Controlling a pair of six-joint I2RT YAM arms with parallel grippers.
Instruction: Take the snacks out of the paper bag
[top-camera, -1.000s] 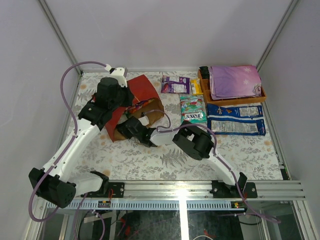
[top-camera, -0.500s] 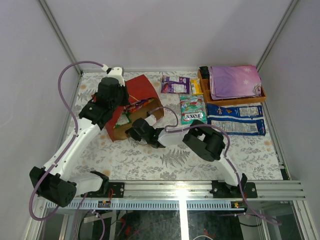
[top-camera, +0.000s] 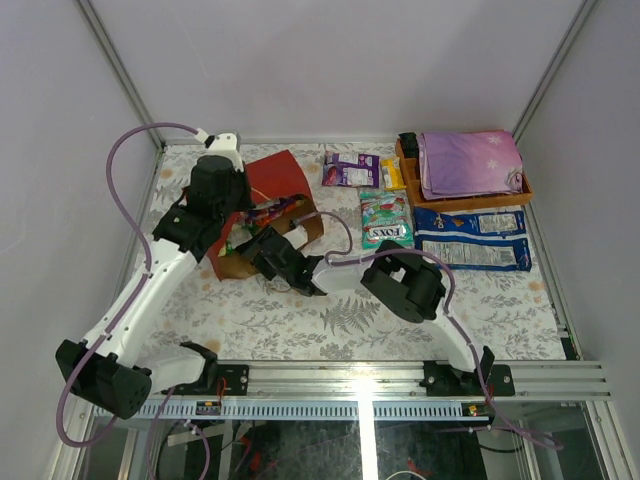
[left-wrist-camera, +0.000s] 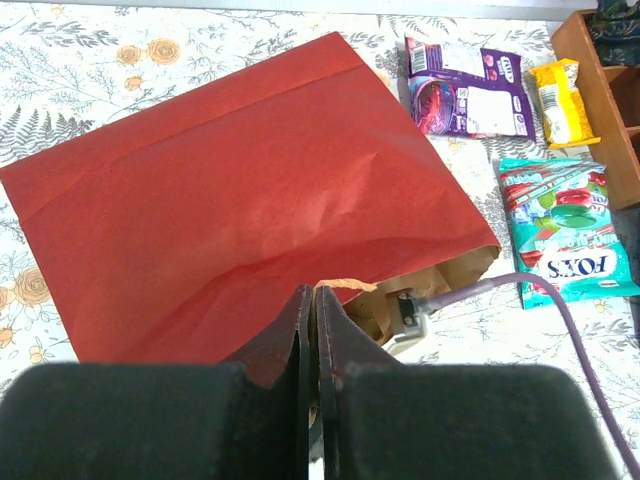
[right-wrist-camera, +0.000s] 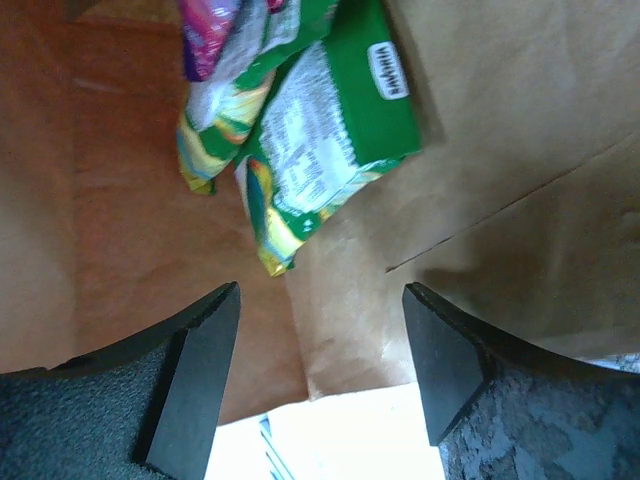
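Both work the paper bag (left-wrist-camera: 230, 200): left fingers (left-wrist-camera: 285, 340) pinch its edge, right fingers (right-wrist-camera: 200, 370) gape inside before a green packet (right-wrist-camera: 330, 130).

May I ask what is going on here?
The left gripper is shut on the upper edge of the red paper bag, holding its mouth open. The right gripper, jaws open, is inside the mouth, facing a green packet not yet grasped. A purple packet and a teal FOX'S packet already lie outside.
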